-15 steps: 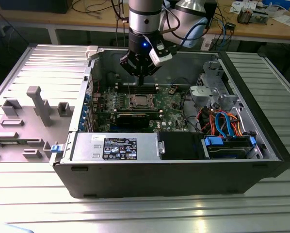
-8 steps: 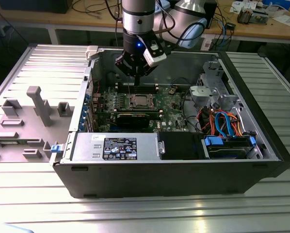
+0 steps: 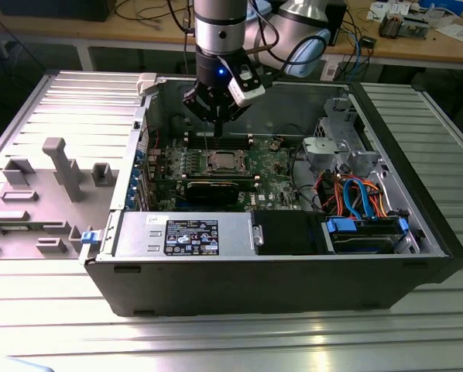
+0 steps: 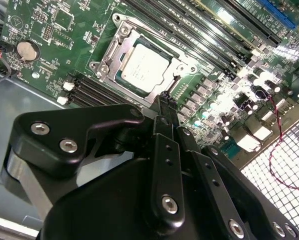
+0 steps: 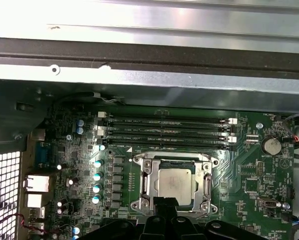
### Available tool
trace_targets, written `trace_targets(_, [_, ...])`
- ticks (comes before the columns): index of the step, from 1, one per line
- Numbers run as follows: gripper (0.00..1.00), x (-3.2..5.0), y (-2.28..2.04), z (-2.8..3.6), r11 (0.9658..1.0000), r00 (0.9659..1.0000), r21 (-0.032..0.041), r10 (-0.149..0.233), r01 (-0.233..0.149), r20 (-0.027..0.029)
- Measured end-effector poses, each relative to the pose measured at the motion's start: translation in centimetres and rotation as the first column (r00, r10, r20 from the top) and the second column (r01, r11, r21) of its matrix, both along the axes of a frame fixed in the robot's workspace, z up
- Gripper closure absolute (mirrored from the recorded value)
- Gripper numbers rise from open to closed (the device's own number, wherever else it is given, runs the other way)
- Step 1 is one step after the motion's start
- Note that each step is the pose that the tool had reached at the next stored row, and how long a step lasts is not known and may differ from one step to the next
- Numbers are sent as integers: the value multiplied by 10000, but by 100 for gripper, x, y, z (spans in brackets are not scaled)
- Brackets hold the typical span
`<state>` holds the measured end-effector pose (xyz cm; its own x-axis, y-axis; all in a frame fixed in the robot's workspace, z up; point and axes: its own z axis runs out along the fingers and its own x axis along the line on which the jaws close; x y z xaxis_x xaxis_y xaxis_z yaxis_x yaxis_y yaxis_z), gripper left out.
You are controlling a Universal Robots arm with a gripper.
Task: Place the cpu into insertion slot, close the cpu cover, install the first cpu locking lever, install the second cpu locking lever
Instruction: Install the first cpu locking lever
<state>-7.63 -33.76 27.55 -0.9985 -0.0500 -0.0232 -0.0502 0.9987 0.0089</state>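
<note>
The cpu (image 5: 173, 182) (image 4: 145, 67) (image 3: 221, 162), a square chip with a dull silver top, lies seated in the insertion slot (image 5: 145, 185) (image 4: 105, 55) on the green board. The cpu cover (image 5: 172, 162) (image 4: 182, 62), a thin silver frame, lies flat around it, with the chip showing through its window. How the locking levers at the socket's sides stand I cannot tell. My gripper (image 3: 216, 136) (image 4: 165, 100) (image 5: 164, 201) hangs just above the socket's edge, shut, with its thin black fingers pressed together and nothing between them.
Long black memory slots (image 5: 164, 131) (image 4: 209, 30) run beside the socket. A coin battery (image 5: 271, 145) sits on the board. The black expansion card (image 3: 212, 190), power supply (image 3: 181, 232), drive bay (image 3: 367, 232) and coloured cables (image 3: 355, 190) fill the case. A grey fixture (image 3: 61, 167) stands outside, at the exterior view's left.
</note>
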Motion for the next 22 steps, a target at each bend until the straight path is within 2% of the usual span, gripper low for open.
trace_targets(12, [89,-24,0,0,10000,10000,0,-1,1,0])
trace_targets(22, [89,-83,0,-2,10000,10000,1,-1,1,0])
